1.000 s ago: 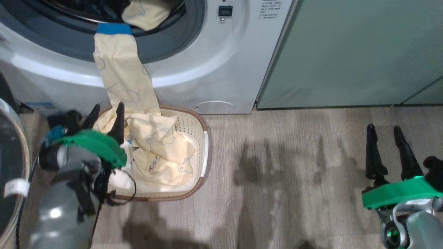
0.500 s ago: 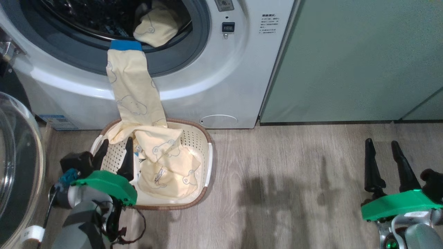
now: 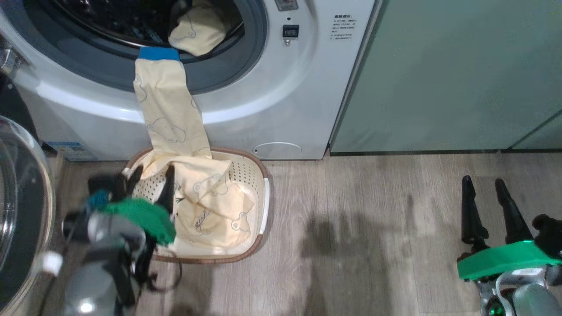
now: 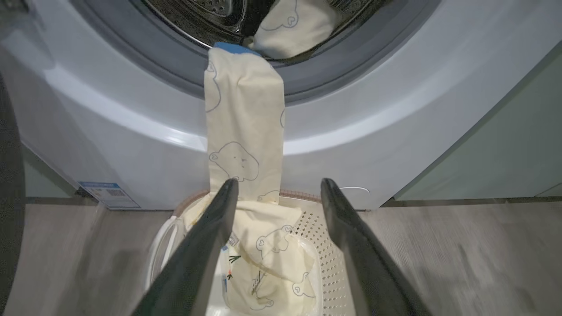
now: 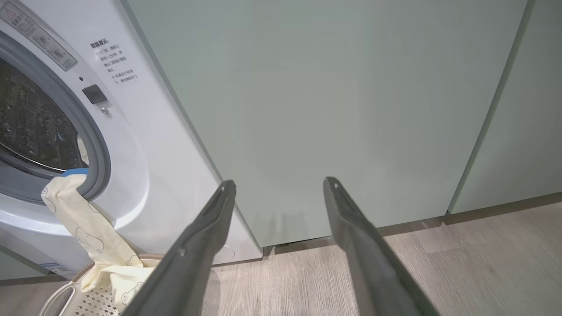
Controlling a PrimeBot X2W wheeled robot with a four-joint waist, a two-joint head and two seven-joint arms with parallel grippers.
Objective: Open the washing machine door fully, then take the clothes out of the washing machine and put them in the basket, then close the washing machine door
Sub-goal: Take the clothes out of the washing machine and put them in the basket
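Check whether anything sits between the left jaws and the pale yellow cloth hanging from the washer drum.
Nothing visible does. The left jaws stand open by the cream-white perforated plastic basket, and the pale yellow printed cloth draping from the white front-loading washing machine into it lies straight ahead of them, nothing in between.

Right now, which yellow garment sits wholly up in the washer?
The bunched one in the drum; the long blue-cuffed one drapes down into the basket.

head looks down; all share washer (image 3: 281,96)
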